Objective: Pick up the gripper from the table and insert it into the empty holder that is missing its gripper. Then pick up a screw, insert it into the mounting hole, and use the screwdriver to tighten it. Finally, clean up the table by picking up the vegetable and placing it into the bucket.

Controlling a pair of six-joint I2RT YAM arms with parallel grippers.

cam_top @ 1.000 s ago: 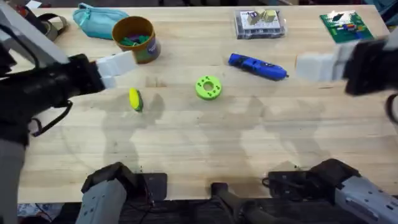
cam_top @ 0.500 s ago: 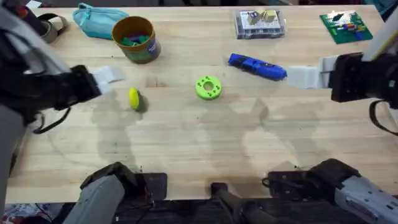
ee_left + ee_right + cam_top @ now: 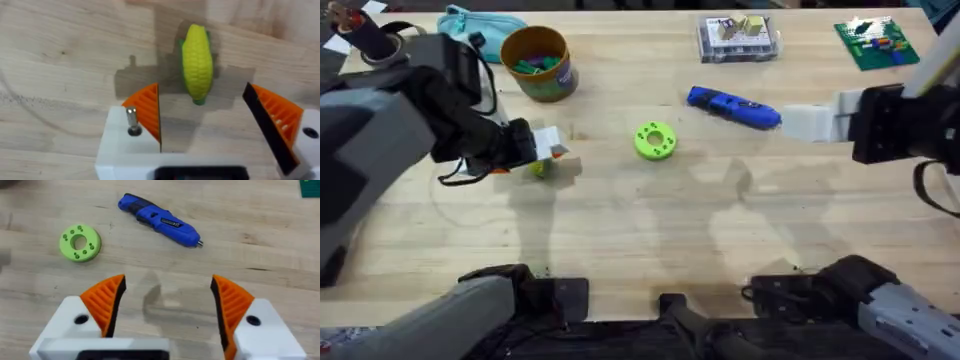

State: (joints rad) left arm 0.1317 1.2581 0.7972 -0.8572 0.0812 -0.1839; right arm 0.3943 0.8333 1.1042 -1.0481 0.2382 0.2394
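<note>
Both grippers are gaping, the left gripper [image 3: 202, 132] spreading over the corn [image 3: 197, 62] at the overhead frame's left-centre (lying loose), so an off-centre pinch could be rolling it away from the bucket [image 3: 536, 62] at upper left.

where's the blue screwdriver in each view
Overhead: the screwdriver lies right of centre on the far half of the table, the green disc nearer and to its left.
Left wrist: not in it; toy corn lies ahead of the open left claw.
Right wrist: the screwdriver lies ahead of the open right claw.
Shared landmark: the green disc beside it.
</note>
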